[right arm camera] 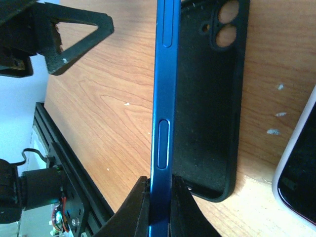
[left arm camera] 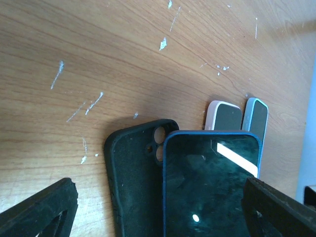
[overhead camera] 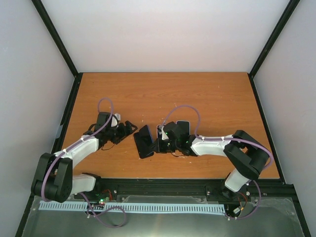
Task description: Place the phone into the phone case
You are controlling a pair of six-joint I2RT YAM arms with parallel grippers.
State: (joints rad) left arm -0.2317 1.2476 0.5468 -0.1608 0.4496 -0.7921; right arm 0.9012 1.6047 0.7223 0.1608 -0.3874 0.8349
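The phone [right arm camera: 162, 98] has a blue frame and a dark screen [left arm camera: 212, 182]. My right gripper [right arm camera: 160, 210] is shut on its lower end and holds it on edge, tilted over the black phone case [right arm camera: 207, 98]. The case [left arm camera: 136, 182] lies open side up on the table, its camera holes showing, with the phone covering its right part in the left wrist view. My left gripper [left arm camera: 158, 215] stands open just short of the case and phone, with nothing between its fingers [left arm camera: 39, 210]. From above, the case [overhead camera: 143, 142] lies between the left gripper [overhead camera: 129, 128] and the right gripper [overhead camera: 159, 144].
Two other phones lie side by side just beyond the case, one with a pale pink rim [left arm camera: 224, 114] and one with a light blue rim [left arm camera: 256, 116]. The wooden table [overhead camera: 197, 94] is fenced by a black frame. A black rail [overhead camera: 163, 187] runs along the near edge.
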